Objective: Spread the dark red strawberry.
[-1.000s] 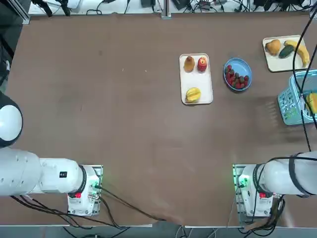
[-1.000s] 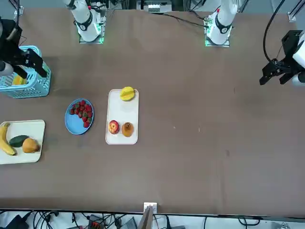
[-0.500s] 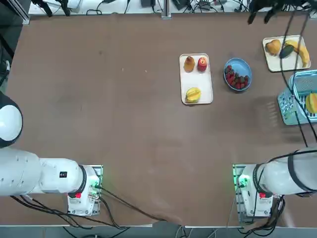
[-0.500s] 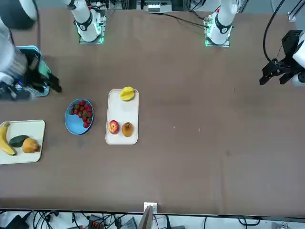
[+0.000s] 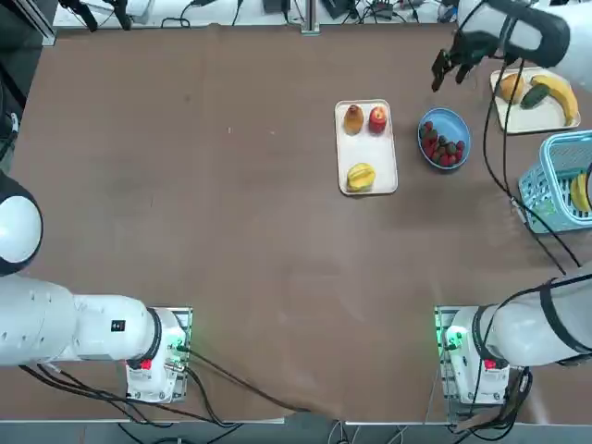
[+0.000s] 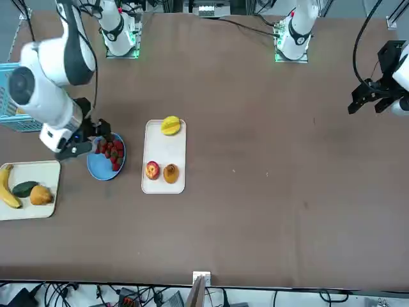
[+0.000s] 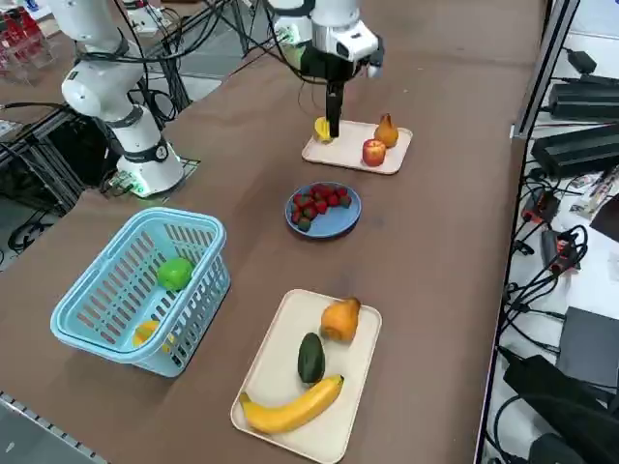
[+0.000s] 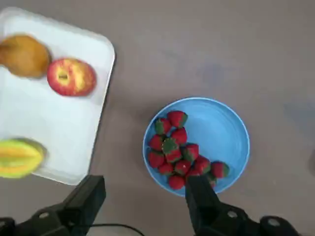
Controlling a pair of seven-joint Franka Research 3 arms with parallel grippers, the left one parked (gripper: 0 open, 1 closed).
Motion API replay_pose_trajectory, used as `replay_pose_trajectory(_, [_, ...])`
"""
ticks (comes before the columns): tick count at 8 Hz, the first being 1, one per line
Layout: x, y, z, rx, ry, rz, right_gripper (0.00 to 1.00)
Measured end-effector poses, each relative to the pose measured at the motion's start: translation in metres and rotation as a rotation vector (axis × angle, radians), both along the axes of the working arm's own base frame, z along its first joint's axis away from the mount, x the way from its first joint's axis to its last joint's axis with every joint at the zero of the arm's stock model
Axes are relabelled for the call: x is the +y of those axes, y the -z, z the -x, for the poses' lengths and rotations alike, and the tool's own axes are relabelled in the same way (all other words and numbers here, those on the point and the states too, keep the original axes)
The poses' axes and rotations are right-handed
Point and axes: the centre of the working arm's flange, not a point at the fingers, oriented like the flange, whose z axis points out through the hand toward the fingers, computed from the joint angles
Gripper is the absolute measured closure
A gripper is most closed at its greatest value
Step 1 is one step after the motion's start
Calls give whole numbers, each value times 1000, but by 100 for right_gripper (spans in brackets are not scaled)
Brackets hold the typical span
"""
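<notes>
- Light-blue plastic basket (image 7: 145, 290), latticed, on the robot's side of the fingers.
- Right gripper (image 8: 145, 196), above the table, its dark blocky fingers (image 8: 209, 206) spread wide.
- White rounded-corner tray (image 8: 64, 118), smooth, left of the fingers.
- Round blue plate (image 8: 224, 142), shallow, ahead of the fingers.
- Strawberries (image 8: 182, 150), glossy red, heaped on it.

Strawberries (image 5: 440, 148) sit in your bowl (image 5: 450, 120), right of the middle tray (image 5: 363, 146). That tray: pear (image 5: 353, 119) far left, apple (image 5: 377, 119) far right, star fruit (image 5: 361, 177) near end. Tray at your worktop's (image 5: 250, 231) far right corner: banana, avocado, pear. Basket (image 5: 536, 199) with fruit (image 7: 175, 274), right edge. Right gripper (image 8: 145, 180) above, near bowl.
</notes>
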Motion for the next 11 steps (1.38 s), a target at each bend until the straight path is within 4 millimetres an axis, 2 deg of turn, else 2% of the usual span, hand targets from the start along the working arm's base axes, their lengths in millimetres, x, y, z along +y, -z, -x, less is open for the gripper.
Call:
replay_pose_trajectory(3, [-2, 63, 8, 12, -228, -8, 0])
replay_pose_trajectory(6, [-15, 108, -2, -4, -440, -14, 3])
replay_pose_trajectory(8, [-17, 128, -7, -22, -524, -13, 3])
replay_pose_trajectory(11, [-16, 143, -2, -26, -567, -13, 3])
